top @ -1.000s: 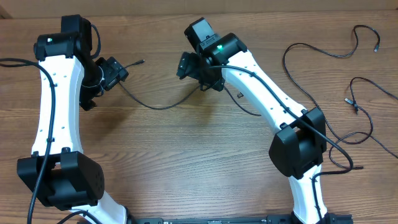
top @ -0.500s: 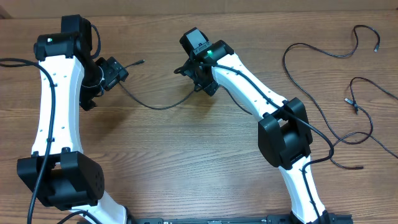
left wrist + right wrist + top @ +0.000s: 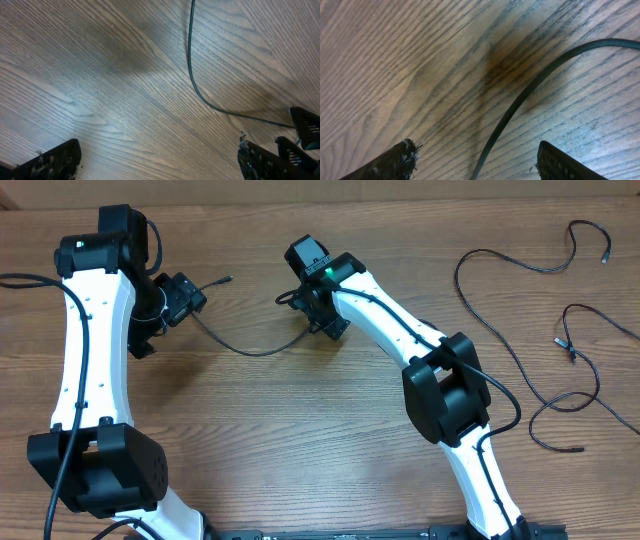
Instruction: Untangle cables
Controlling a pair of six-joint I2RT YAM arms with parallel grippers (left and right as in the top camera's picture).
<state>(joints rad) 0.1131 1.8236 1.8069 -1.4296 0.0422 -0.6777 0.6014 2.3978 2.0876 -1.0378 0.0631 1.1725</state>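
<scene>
Right hand [image 3: 305, 305] moved left over cable [image 3: 250, 350] — elbow [image 3: 445, 385] followed.

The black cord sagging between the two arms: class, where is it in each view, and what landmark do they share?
Overhead: cord dips across the upper middle.
Left wrist: cord drops from top centre, bending right.
Right wrist: cord arcs from right edge to bottom centre.
Shared: wood-grain table.

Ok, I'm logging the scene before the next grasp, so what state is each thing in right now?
Left end effector: open, holding nothing.
Right end effector: open, a cable lying between its fingers, not clamped.
Middle cable: slack, lying in a curve on the table between the two end effectors.
Right-side cables: loose, spread in loops on the table, away from both end effectors.
</scene>
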